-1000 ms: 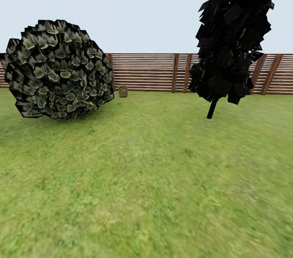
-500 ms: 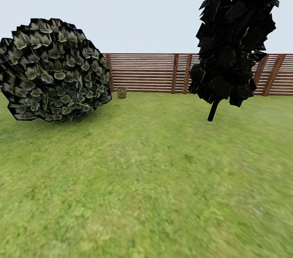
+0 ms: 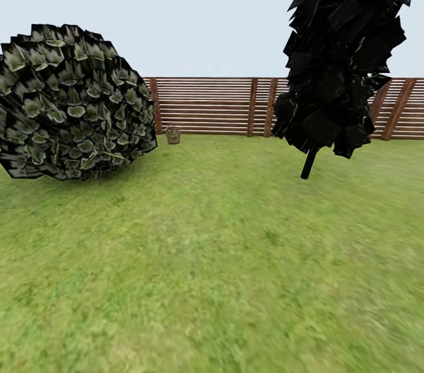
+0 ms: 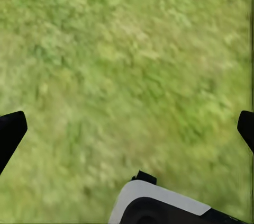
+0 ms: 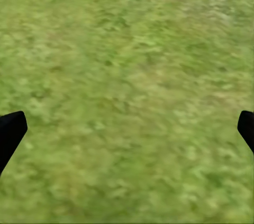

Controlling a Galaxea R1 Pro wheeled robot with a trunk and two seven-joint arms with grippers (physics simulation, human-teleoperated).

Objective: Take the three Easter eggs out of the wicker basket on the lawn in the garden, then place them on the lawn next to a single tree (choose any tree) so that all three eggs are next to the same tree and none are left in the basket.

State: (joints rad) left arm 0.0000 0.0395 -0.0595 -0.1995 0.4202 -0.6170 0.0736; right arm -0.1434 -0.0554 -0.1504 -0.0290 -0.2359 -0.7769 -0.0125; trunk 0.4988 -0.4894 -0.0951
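A: Well, where's the wicker basket (image 3: 173, 135)?

B: Far off at roughly 11 o'clock in the head view, small against the foot of the slatted fence (image 3: 235, 105), just beside the right edge of the big round bush (image 3: 70, 103). Too small to tell whether any eggs sit in it.

A: Anything else on the lawn (image 3: 212, 267)?

B: A dark, narrow conifer (image 3: 344, 49) at 1 o'clock, thin trunk leaning. It will do as a tree for the eggs. No grey-trunked tree in sight here.

A: Grippers?

B: Left gripper (image 4: 127, 128): both dark fingertips (image 4: 10, 131) sit at opposite edges of its wrist view, spread wide, nothing but blurred grass between. Right gripper (image 5: 127, 128) the same, fingertips (image 5: 10, 131) far apart, bare grass between, nothing held.

A: So progress?

B: My reading: nothing done yet. Both claws empty, basket well apart from the robot, no eggs on the grass. Left to do: reach the basket, lift out three eggs, pick a tree, set all three beside it.
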